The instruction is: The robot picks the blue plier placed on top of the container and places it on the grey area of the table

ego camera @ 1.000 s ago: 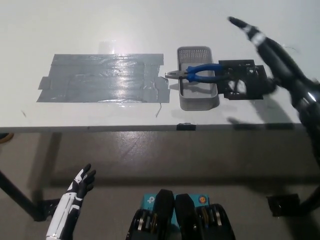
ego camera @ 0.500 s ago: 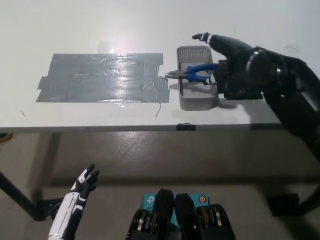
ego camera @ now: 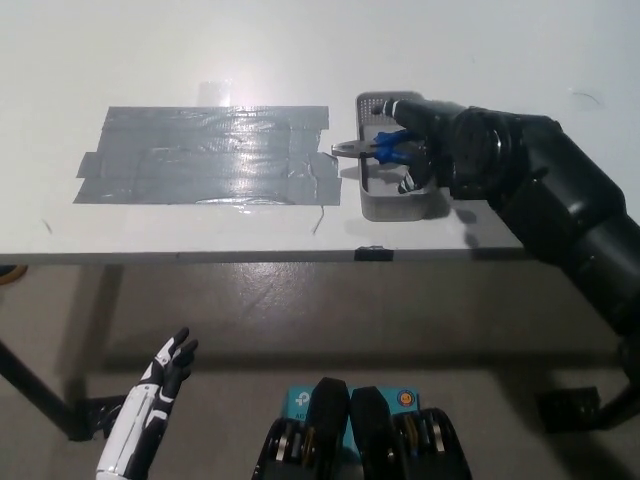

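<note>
Blue plier [ego camera: 385,148] across the top of the grey container [ego camera: 392,203], right hand [ego camera: 432,140] over its handles.

The plier lies across the container rim; its metal nose projects past the left wall toward the grey area [ego camera: 205,155], its blue handles pointing right. The black right hand covers the handles and most of the container; its fingers have not closed on the handles. The container stands on the white table [ego camera: 250,50], just right of the grey area. The white left hand [ego camera: 165,368] rests below the table edge, lower left, fingers spread, holding nothing.
</note>
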`<state>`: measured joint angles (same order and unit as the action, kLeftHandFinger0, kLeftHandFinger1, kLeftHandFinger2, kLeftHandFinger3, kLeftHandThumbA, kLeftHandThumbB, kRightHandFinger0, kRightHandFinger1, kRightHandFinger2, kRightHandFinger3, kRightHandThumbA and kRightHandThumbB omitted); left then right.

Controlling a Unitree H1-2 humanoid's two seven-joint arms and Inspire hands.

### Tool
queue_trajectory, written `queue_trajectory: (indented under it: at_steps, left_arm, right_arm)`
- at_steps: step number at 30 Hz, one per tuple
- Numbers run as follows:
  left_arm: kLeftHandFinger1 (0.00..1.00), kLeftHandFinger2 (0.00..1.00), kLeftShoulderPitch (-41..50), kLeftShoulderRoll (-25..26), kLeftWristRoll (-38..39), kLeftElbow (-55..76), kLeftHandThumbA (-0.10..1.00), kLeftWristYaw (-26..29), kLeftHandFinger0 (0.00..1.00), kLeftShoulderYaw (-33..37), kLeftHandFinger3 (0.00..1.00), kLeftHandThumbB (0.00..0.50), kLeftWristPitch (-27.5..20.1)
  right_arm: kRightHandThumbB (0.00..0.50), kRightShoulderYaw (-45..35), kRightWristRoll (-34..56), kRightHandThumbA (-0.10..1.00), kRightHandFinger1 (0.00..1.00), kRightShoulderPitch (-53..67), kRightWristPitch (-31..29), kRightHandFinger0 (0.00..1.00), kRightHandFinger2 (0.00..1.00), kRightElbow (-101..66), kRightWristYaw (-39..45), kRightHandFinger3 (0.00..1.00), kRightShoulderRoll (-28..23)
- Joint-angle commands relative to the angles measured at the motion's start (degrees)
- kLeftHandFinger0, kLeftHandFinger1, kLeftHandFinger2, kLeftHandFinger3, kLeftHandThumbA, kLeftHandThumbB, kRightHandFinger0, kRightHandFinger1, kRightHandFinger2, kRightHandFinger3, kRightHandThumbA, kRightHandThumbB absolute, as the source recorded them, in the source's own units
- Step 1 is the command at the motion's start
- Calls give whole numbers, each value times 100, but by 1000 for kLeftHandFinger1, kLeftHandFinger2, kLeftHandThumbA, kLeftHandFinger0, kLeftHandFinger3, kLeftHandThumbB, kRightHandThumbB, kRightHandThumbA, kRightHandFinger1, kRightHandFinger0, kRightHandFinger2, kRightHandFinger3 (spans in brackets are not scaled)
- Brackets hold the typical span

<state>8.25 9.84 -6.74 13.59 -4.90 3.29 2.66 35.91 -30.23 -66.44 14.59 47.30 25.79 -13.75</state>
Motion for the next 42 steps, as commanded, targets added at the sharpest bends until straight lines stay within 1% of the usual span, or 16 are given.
queue_trajectory:
  at_steps: [1,5,8,9,12,15,21,25,28,29,34,39,40,41,42]
  left_arm:
    - [1000,1000,-64,93,-70,124,1000,-57,1000,28,1000,104,-247]
    - [1000,1000,-66,109,-48,117,1000,-73,1000,23,1000,102,-269]
    - [1000,1000,-77,103,-27,119,1000,-75,1000,15,1000,112,-252]
    - [1000,1000,-78,103,-40,119,1000,-72,1000,17,1000,105,-248]
    - [1000,1000,-71,101,-61,129,1000,-63,1000,16,1000,110,-243]
    - [1000,1000,-59,94,-21,137,1000,-74,1000,14,1000,109,-264]
    - [1000,1000,-102,118,-20,161,1000,-96,1000,13,1000,115,-238]
    - [1000,1000,-104,135,-51,186,1000,-100,1000,26,1000,109,-261]
    - [1000,1000,-108,136,-47,198,1000,-99,1000,25,1000,116,-236]
    - [1000,1000,-110,130,-24,190,1000,-98,1000,21,1000,104,-263]
    - [1000,1000,-132,136,-9,197,1000,-110,1000,17,1000,106,-234]
    - [1000,1000,-151,150,-41,229,1000,-106,1000,12,1000,127,-198]
    - [1000,1000,-145,145,-33,250,1000,-112,1000,14,1000,128,-180]
    - [1000,1000,-143,138,-31,254,1000,-110,1000,15,1000,127,-184]
    - [1000,1000,-145,140,-27,253,1000,-115,1000,8,1000,126,-190]
  right_arm:
    - [393,11,-244,816,1000,-540,-2,1000,1000,72,100,1000,7]
    - [403,11,-269,810,1000,-603,-20,1000,1000,215,116,1000,29]
    - [410,12,-315,811,1000,-646,-44,1000,1000,309,109,1000,37]
    - [420,2,-327,818,1000,-652,-62,1000,1000,331,109,1000,35]
    - [402,-20,-318,813,1000,-661,-50,1000,1000,361,171,1000,39]
    - [401,-9,-349,808,1000,-655,19,1000,1000,385,219,1000,53]
    - [401,-21,-388,832,1000,-690,-31,1000,1000,581,203,1000,106]
    - [399,-22,-392,868,1000,-663,-43,1000,1000,577,267,1000,109]
    - [390,32,-427,907,1000,-679,-100,1000,1000,640,343,1000,122]
    - [396,78,-474,914,1000,-701,-128,1000,1000,731,317,1000,147]
    - [378,88,-475,912,1000,-706,-169,1000,1000,806,362,1000,161]
    - [372,70,-483,897,1000,-752,-213,1000,1000,1076,315,1000,246]
    - [381,98,-523,893,1000,-755,-230,1000,1000,1142,265,1000,262]
    - [396,97,-544,865,1000,-757,-208,1000,1000,1180,215,1000,275]
    - [396,86,-556,849,1000,-758,-172,1000,1000,1217,158,1000,293]
